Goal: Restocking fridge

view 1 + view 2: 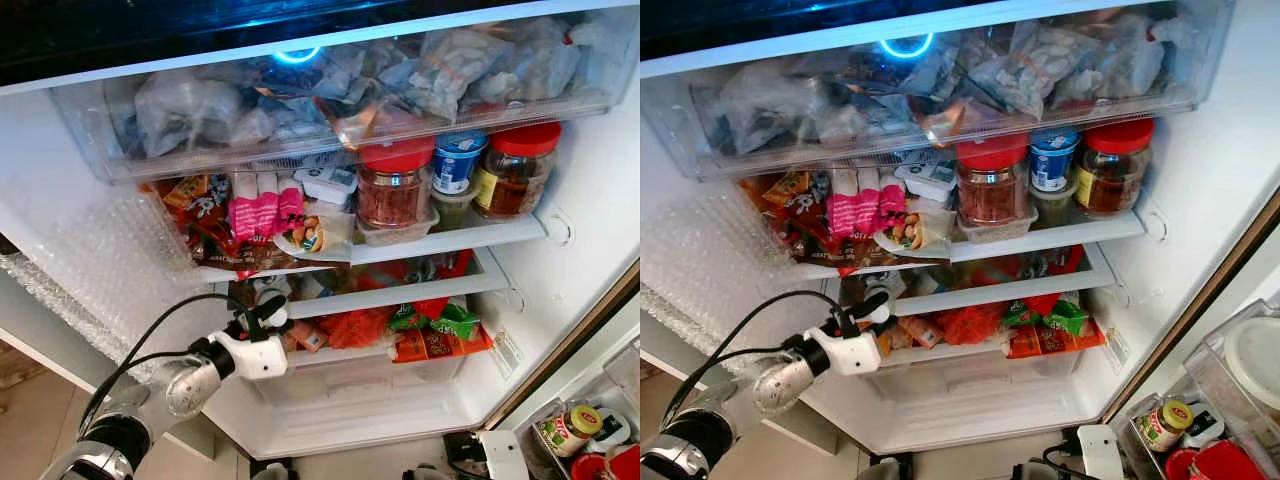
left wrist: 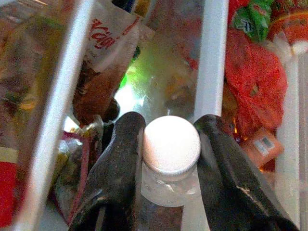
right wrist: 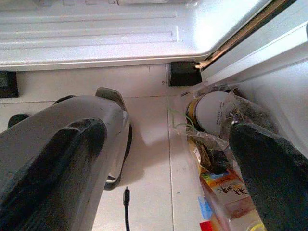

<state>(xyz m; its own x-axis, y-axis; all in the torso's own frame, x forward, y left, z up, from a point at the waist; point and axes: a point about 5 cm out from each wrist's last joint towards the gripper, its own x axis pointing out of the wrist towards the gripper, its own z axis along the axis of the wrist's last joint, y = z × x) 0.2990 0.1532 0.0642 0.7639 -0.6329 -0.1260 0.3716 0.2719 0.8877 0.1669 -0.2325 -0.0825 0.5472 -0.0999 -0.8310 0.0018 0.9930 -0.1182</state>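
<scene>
The left gripper reaches into the open white fridge at the left end of its middle shelf, black fingers clamped either side of a clear plastic bottle with a white screw cap, just under the cap. Right of it on the shelf below lie red and green snack bags. On the shelf above stand two red-lidded glass jars. The right gripper hangs over the tiled floor, its fingers apart and holding nothing
</scene>
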